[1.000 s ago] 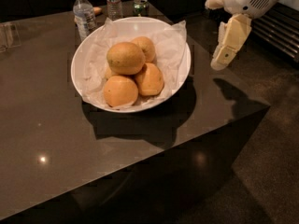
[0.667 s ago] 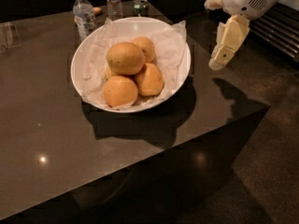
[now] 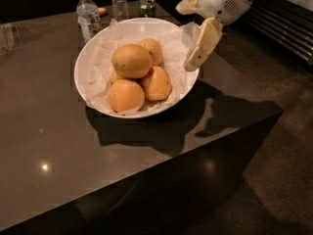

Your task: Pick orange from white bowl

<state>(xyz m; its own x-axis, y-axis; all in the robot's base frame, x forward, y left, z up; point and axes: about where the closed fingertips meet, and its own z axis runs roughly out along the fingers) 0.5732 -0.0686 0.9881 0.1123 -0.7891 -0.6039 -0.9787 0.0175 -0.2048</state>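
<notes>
A dark, glossy table (image 3: 58, 146) fills the scene, its near right corner jutting toward the floor. The white bowl (image 3: 137, 28) sits directly on it, toward the far right. Just beyond the bowl's far left rim stands a water bottle (image 3: 88, 16), with a second bottle (image 3: 119, 1) and a green can (image 3: 146, 6) farther back to its right. A clear object (image 3: 10, 35) rests at the far left edge. The gripper (image 3: 198, 43) hangs above the bowl's right rim.

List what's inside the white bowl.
Crumpled paper, the big orange atop at least three smaller oranges. The bowl bottom beneath them is covered. The gripper hovers at its right rim.
</notes>
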